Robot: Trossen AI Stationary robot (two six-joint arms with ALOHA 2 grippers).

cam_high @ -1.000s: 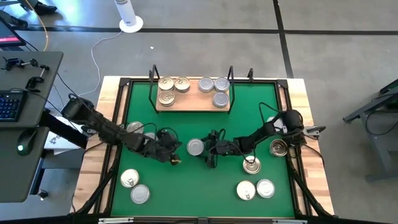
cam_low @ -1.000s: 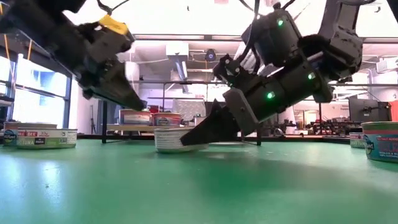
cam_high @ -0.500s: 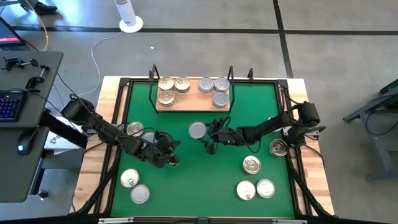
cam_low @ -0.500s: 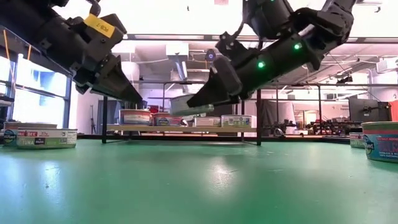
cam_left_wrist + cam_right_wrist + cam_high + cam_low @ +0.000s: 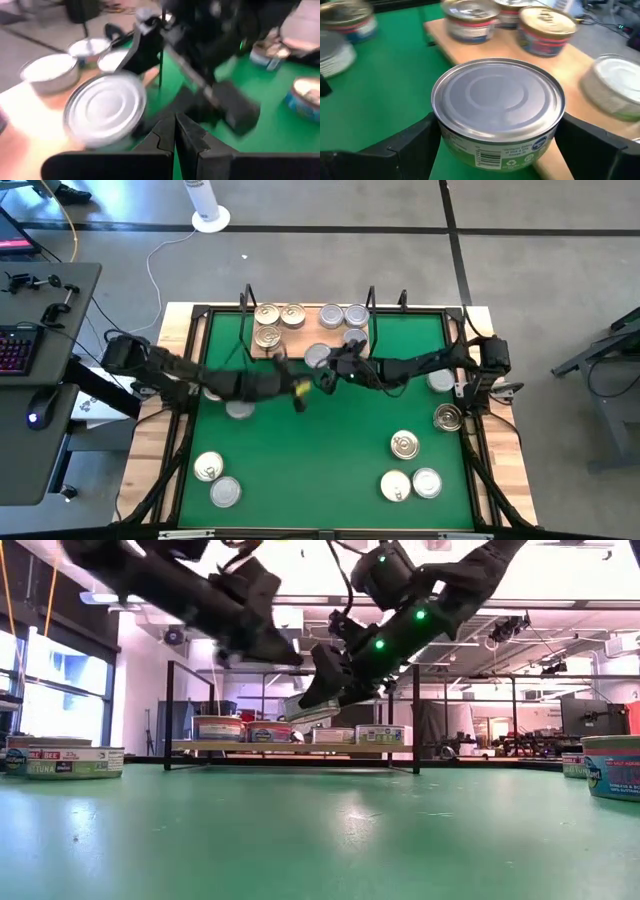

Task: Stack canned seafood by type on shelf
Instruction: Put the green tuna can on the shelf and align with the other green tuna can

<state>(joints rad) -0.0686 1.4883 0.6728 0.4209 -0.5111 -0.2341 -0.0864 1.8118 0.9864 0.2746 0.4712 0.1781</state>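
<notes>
A green mat (image 5: 330, 450) covers a wood-edged table in a bright workshop, with the shelf (image 5: 308, 342) set at the mat's far edge. The right gripper (image 5: 323, 367) grasps a silver-lidded tin (image 5: 318, 356) between its wide-spread fingers, held in the air at the shelf's front edge; the right wrist view shows the tin (image 5: 497, 107) clamped on both sides over the board's near edge. The left gripper (image 5: 297, 393) hovers over the mat just beside it, fingers pressed together and empty. Six tins sit on the shelf: three gold-lidded (image 5: 267, 314) toward its left end, three silver (image 5: 332, 316) toward its right. Other tins lie scattered on the mat: two near the front left corner (image 5: 218, 480), several toward the right edge and front right corner (image 5: 405, 445), and two (image 5: 240, 409) beneath the left arm.
</notes>
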